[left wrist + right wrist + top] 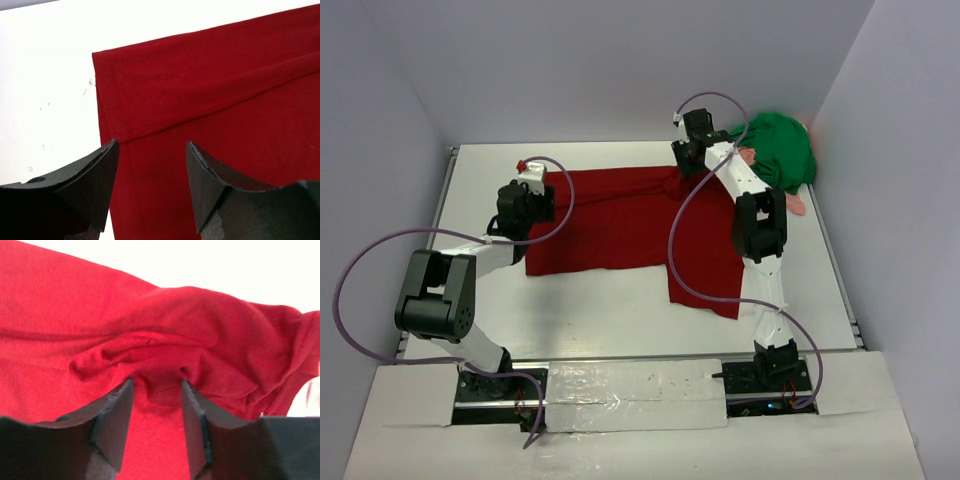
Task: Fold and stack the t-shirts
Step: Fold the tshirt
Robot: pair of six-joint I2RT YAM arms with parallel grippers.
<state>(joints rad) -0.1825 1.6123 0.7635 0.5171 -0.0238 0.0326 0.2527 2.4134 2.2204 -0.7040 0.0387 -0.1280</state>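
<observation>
**The dark red t-shirt (620, 225) lies spread mid-way across the worktop (610, 320)**

The left claw (151, 146) hangs wide over its left hem corner. The right claw (157, 384) straddles a bunched fold at its far edge; gripped or not, I cannot tell. The green t-shirt (780, 150) and pink cloth (796, 205) sit in the far right corner.

The top camera sits high up behind both arms (470, 270) and looks down on the whole table (620, 320). Each wrist camera peeks out past its own fingers (95, 185), very close to the dark red shirt (610, 225). All three views share that shirt.
</observation>
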